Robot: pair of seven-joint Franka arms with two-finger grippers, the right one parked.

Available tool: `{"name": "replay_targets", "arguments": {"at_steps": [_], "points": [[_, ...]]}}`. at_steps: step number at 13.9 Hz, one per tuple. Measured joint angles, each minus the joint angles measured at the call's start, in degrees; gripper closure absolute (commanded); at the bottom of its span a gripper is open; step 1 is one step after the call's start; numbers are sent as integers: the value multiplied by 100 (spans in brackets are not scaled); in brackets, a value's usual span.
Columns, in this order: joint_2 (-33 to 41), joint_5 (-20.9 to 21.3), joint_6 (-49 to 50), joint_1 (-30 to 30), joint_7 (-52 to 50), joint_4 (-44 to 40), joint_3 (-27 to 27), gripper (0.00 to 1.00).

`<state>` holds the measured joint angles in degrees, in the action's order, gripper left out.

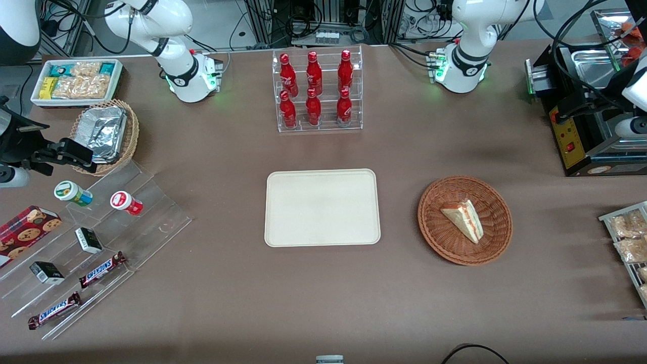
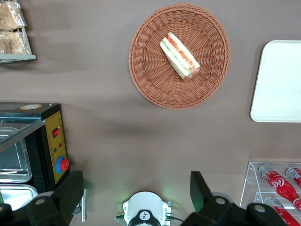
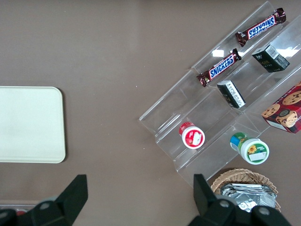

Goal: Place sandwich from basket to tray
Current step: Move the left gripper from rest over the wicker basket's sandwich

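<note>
The sandwich, a pale bread wedge with red and green filling, lies in the round reddish-brown basket. The cream tray lies flat beside the basket, toward the parked arm's end, with nothing on it. My gripper hangs high over the table near the black machine, toward the working arm's end and farther from the front camera than the basket. Its fingers stand wide open with nothing between them.
A clear rack of red bottles stands farther from the front camera than the tray. A black machine and a rack of snack packets sit at the working arm's end. A stepped acrylic shelf, a foil-filled basket and a white bin sit at the parked arm's end.
</note>
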<state>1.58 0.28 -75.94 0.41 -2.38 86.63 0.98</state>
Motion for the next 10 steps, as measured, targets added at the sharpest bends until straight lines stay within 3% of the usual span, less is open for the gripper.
{"name": "replay_targets", "arguments": {"at_steps": [6,10], "points": [[-245,69,-94,-20,-28,10,-1,0],[-823,159,-954,-62,-686,268,0,0]]}}
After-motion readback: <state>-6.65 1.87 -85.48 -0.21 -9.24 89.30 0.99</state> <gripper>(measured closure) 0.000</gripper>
